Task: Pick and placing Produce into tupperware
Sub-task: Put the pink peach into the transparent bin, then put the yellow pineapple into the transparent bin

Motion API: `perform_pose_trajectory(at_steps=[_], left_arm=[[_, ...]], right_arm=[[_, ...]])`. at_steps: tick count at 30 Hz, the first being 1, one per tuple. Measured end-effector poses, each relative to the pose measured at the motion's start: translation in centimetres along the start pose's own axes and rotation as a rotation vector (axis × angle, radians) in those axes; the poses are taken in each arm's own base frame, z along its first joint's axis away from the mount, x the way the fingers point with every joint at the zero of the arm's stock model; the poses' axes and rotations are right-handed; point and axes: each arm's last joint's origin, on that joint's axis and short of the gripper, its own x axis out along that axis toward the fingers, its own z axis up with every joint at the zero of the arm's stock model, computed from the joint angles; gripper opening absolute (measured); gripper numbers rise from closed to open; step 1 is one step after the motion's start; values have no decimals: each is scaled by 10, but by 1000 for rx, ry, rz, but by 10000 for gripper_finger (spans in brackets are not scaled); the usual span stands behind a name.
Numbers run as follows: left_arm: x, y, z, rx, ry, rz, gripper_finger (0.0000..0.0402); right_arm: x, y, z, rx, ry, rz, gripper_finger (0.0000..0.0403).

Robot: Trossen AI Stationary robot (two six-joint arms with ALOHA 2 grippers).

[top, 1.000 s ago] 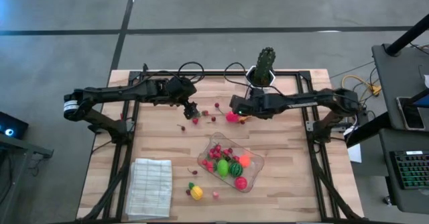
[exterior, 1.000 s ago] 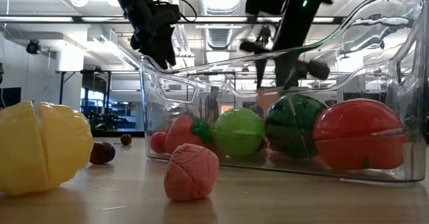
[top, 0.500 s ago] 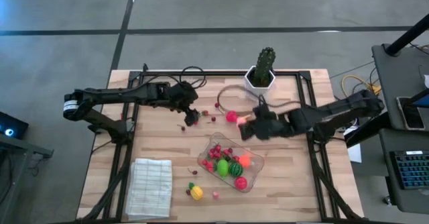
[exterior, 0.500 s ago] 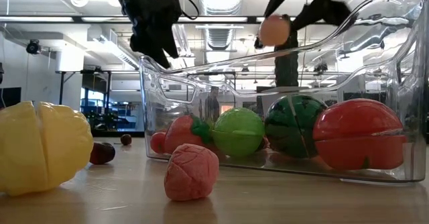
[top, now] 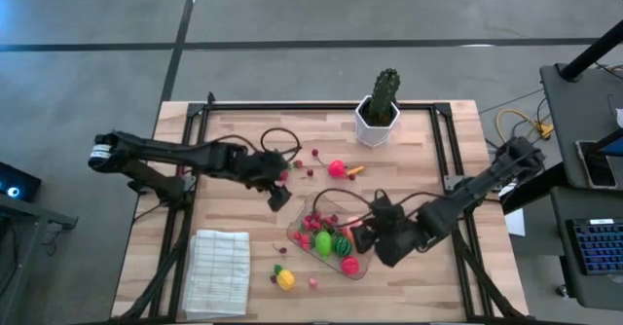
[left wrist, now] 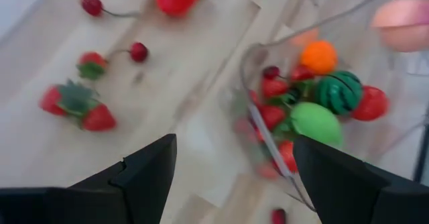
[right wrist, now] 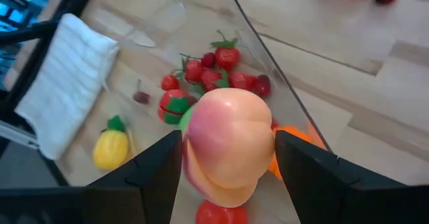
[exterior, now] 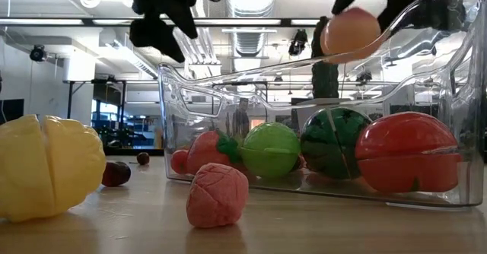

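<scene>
Since the earlier frame the right arm is swinging back from beside the cactus pot, so the right gripper (right wrist: 228,158) is now hanging over the tupperware (top: 366,263), and it's clamping a peach (right wrist: 228,145) between its fingers, right above the fruit already inside. Left gripper (top: 279,197) is drifting nearer too, sitting just off the container's far-left corner with its fingers spread wide and nothing in them. Inside the tub I'm seeing a striped melon (left wrist: 338,92), a lime-green ball (left wrist: 316,123), an orange piece (left wrist: 318,56), a red tomato-ish thing (exterior: 405,152) and a bunch of strawberries (right wrist: 204,74). Still loose on the surface (top: 234,160): a yellow pineapple (top: 284,279) and a pink berry (exterior: 218,195) on the near side, plus cherries (left wrist: 139,51), strawberries and a pink fruit (top: 337,167) on the far side. Folded white cloth (top: 216,271) is lying at the near left.
</scene>
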Motion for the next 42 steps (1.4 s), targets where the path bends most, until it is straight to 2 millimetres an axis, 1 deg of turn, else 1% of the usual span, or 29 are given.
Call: perform_pose_trajectory(at_steps=[3, 6, 12, 16, 20, 23, 29, 33, 37, 42], left_arm=[[-1, -7, -5, -15, 9, -17, 283], [-2, -13, -10, -11, 17, -31, 283], [-4, -22, -18, -1, 35, -58, 283], [-5, -31, -26, 30, 82, -115, 283], [-5, -46, -41, 85, 192, -209, 283], [-2, -60, -58, 161, 257, -250, 283], [6, -86, -94, 551, 294, -288, 283], [18, -96, -111, 733, 325, -301, 283], [32, -103, -123, 728, 374, -298, 283], [46, -116, -130, 738, 331, -341, 283]], right_arm=[[9, 0, -6, 19, -10, -26, 243], [13, 2, -7, 31, -33, -35, 269], [6, 12, -1, -22, -154, -8, 330], [-2, 20, 6, -90, -227, 9, 355], [-9, 27, 11, -123, -239, 25, 361], [-11, 30, 12, -144, -240, 34, 361], [-14, 33, 13, -211, -233, 38, 361], [-17, 36, 14, -253, -204, 49, 361], [-20, 39, 14, -306, -132, 72, 361], [-25, 44, 14, -258, -96, 105, 357]])
